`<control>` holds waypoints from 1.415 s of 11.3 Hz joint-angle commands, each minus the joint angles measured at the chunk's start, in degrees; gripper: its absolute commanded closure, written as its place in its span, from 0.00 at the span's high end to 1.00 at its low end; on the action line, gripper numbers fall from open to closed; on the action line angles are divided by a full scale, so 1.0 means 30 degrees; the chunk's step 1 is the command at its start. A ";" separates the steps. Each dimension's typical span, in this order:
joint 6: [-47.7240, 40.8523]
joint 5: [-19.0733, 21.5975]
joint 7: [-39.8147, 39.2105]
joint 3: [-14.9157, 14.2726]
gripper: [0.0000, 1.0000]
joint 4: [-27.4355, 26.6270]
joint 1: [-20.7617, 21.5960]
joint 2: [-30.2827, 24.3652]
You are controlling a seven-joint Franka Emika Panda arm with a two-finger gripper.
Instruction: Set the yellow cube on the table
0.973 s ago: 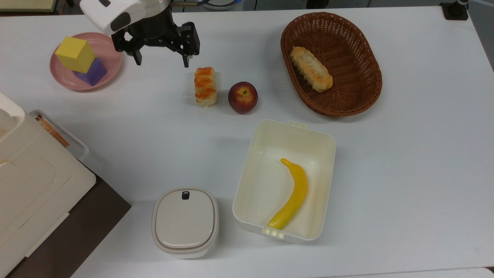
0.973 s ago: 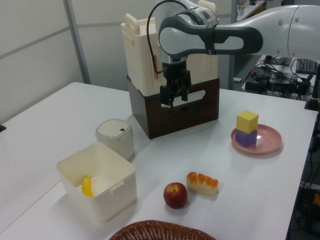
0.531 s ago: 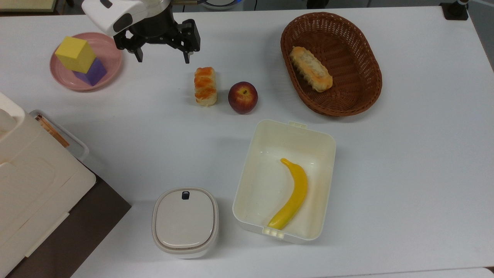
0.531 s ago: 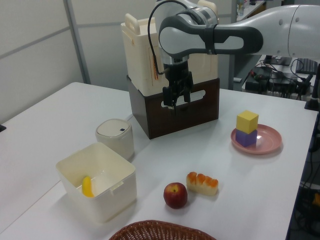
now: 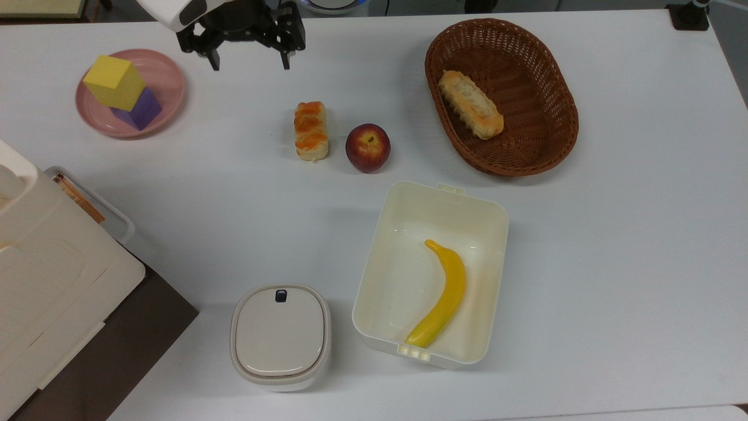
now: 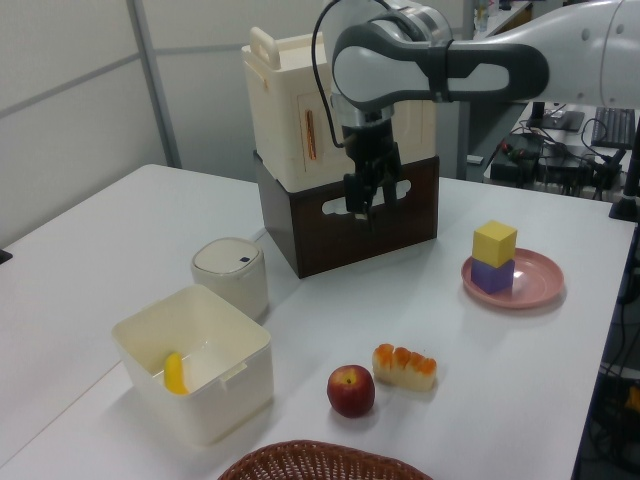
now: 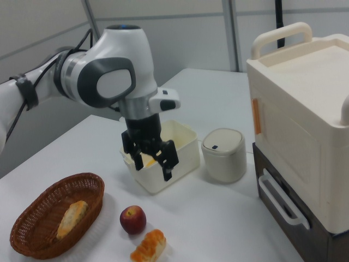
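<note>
The yellow cube point(image 5: 114, 82) sits on top of a purple cube point(image 5: 140, 108) on a pink plate point(image 5: 169, 76) at the top view's upper left; in the left view the yellow cube point(image 6: 495, 242) is at the right. My gripper point(image 5: 250, 61) hangs open and empty above the white table point(image 5: 234, 193), to the right of the plate in the top view. In the left view my gripper point(image 6: 365, 212) is left of the cube, in front of the brown case. The right view shows the gripper point(image 7: 152, 169) with its fingers spread.
A bread roll point(image 5: 310, 130) and an apple point(image 5: 367, 147) lie mid-table. A wicker basket point(image 5: 561, 117) holds another bread. A cream box point(image 5: 444, 193) holds a banana point(image 5: 444, 292). A lidded pot point(image 5: 280, 336) and a cream case point(image 5: 47, 280) stand at the lower left.
My gripper has moved toward the top view's upper edge and, in the left view, rightward toward the plate. It stays open. The cubes have not moved.
</note>
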 commanded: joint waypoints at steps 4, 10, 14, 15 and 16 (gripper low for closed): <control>0.0352 -0.0251 -0.1570 0.0190 1.00 -0.5303 0.0192 -0.1219; 0.0352 -0.0280 -0.3099 0.0219 1.00 -0.5542 0.0221 0.0334; 0.0294 -0.1129 -0.2865 0.0219 1.00 -0.4491 0.0017 0.0541; 0.0265 -0.1130 -0.2865 0.0161 1.00 -0.3965 -0.0013 0.0570; 0.0148 -0.1130 -0.2836 -0.0013 1.00 -0.3495 -0.0042 0.0541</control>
